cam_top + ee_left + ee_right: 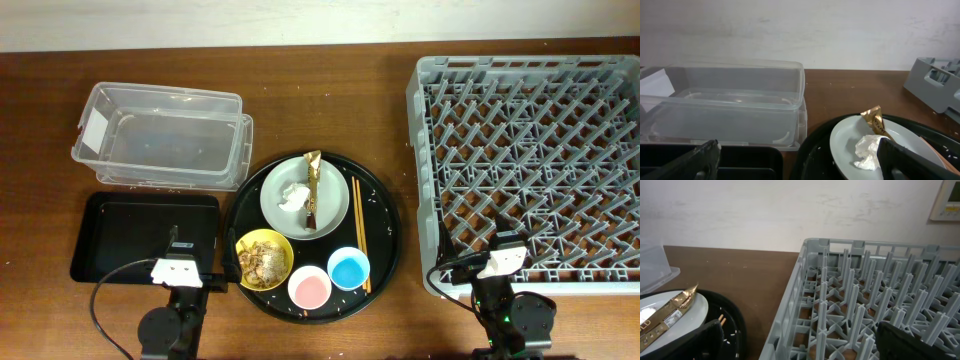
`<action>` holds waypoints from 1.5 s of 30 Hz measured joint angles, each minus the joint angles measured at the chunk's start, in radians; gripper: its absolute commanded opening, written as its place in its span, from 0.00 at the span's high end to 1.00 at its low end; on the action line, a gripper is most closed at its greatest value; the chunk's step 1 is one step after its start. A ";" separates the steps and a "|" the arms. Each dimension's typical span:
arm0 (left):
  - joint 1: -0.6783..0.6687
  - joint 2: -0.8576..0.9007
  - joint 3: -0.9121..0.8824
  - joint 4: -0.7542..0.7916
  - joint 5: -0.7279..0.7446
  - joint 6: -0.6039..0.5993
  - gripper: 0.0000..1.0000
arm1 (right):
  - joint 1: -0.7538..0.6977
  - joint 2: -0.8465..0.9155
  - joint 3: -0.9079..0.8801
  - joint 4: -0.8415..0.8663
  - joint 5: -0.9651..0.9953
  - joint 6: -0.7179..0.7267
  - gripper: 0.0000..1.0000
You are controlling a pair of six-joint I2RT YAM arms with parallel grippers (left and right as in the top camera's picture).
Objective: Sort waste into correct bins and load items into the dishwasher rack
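Note:
On the large round black tray, a pale grey plate [330, 205] holds a white tissue ball [294, 197] and a gold-brown foil wrapper [313, 190]. A yellow bowl [264, 260] holds food scraps. A pink cup [309, 288], a blue cup [349, 268] and chopsticks [358, 235] lie beside them. The clear box [165, 135] and the shallow black tray [130, 235] are at the left. The grey rack [530, 150] is at the right. My left gripper [800, 165] is open and empty over the shallow black tray's right edge. My right gripper [802, 342] is open over the rack's [865, 305] front left corner.
The round black tray [385, 235] sits between the bins and the rack, with white crumbs on it. Bare brown table lies between the tray and the rack. A pale wall stands behind the table in both wrist views.

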 measured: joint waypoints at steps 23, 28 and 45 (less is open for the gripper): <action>0.000 0.000 0.000 0.000 0.000 0.000 0.01 | 0.000 0.000 0.000 0.000 0.000 0.000 0.02; 0.000 0.000 0.000 0.000 0.000 0.000 0.01 | 0.000 0.000 0.000 0.000 0.000 0.000 0.02; 0.000 0.000 0.000 0.000 0.004 0.000 0.01 | 0.000 0.000 0.000 0.005 -0.046 0.038 0.02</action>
